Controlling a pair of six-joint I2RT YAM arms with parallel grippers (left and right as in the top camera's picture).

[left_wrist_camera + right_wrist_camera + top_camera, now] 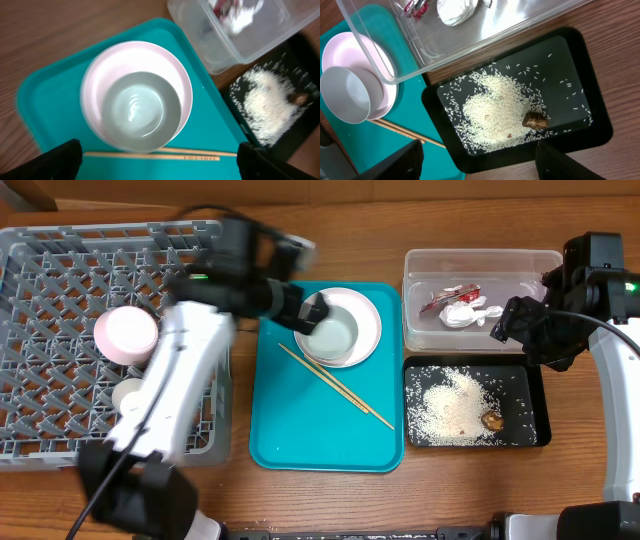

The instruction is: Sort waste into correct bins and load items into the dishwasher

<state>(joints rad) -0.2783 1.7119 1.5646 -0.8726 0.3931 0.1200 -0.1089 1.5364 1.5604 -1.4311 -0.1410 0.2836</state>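
A grey-and-white bowl (331, 336) sits on a round white plate (366, 310) on the teal tray (290, 430). Wooden chopsticks (337, 386) lie beside them. My left gripper (315, 309) hovers over the bowl's left edge, open and empty; in the left wrist view (160, 161) the bowl (137, 110) and chopsticks (200, 157) lie between its fingers. A pale pink bowl (126, 333) and a white cup (130, 395) sit in the grey dish rack (60, 290). My right gripper (507, 321) is open above the black tray (592, 90) holding rice (495, 115) and a brown lump (535, 120).
The clear tub (520, 265) at the back right holds the red wrapper (443, 298) and crumpled tissue (466, 313). The black tray (535, 395) lies right in front of it, close against the teal tray's right edge. Bare wooden table runs along the front.
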